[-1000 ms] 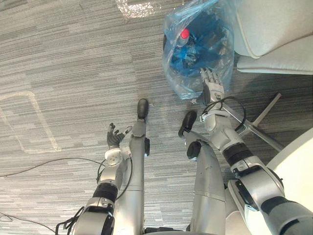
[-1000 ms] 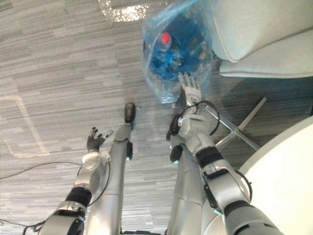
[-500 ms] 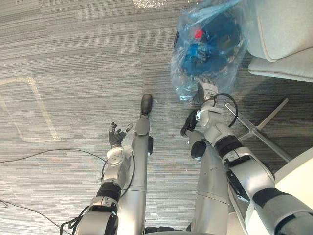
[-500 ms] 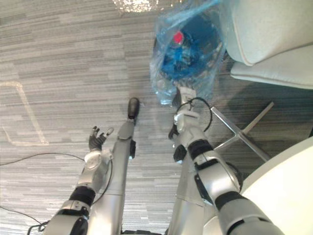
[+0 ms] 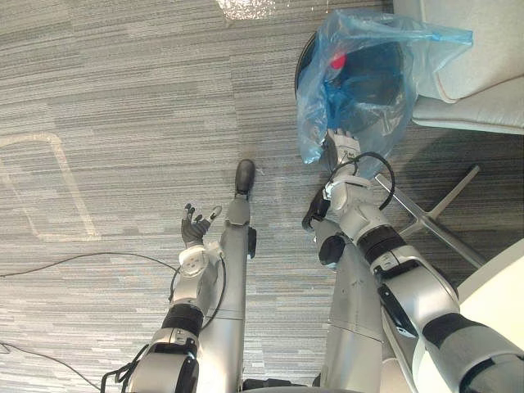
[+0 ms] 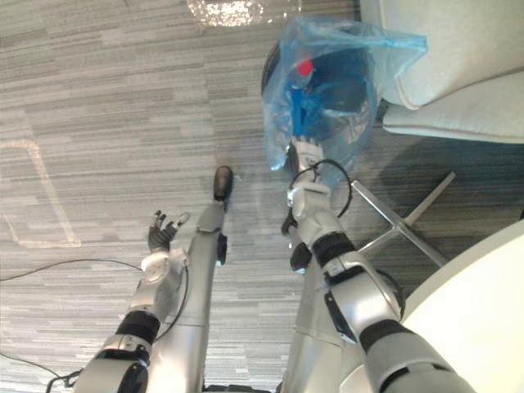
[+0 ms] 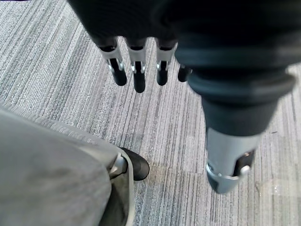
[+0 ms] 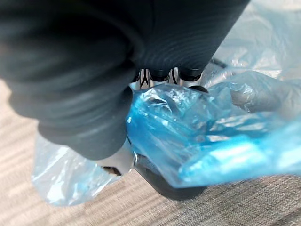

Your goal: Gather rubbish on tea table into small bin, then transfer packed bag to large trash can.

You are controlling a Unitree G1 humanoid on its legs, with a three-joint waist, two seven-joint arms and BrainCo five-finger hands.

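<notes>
Small bin (image 6: 268, 59): dark and round, standing on the grey striped carpet (image 5: 123, 90). Its rim shows beside the bag and through it.
Bag (image 5: 364, 37): translucent blue plastic, seated in the small bin and rising above it. The mouth is crumpled and loose on the armchair side. A skirt of plastic hangs down the bin's side nearest the robot.
Contents: a red cap (image 5: 336, 60) and blue items show through the plastic, inside the small bin. Nothing more can be made out.
Right robot hand (image 5: 342, 147): set against the hanging edge of the bag, on the bin's side nearest the robot. In the wrist view blue plastic is bunched across it. I cannot tell whether it grips the plastic.
Left robot hand (image 5: 193, 231): well apart from the small bin, to its left and nearer the robot, over bare carpet. Its fingers (image 7: 137, 77) are straight and spread with the thumb apart, and it holds nothing.
Armchair (image 5: 483, 74): pale grey upholstery, just beside the small bin on its right.
Metal leg (image 5: 432, 214): a slanted silver bar low over the carpet, right of the small bin and nearer the robot.
White worktop (image 5: 501, 274): a curved edge, well apart from the small bin, to its right and closest to the robot.
Tape outline (image 5: 61, 176): a pale line on the carpet, far to the left of the small bin.
</notes>
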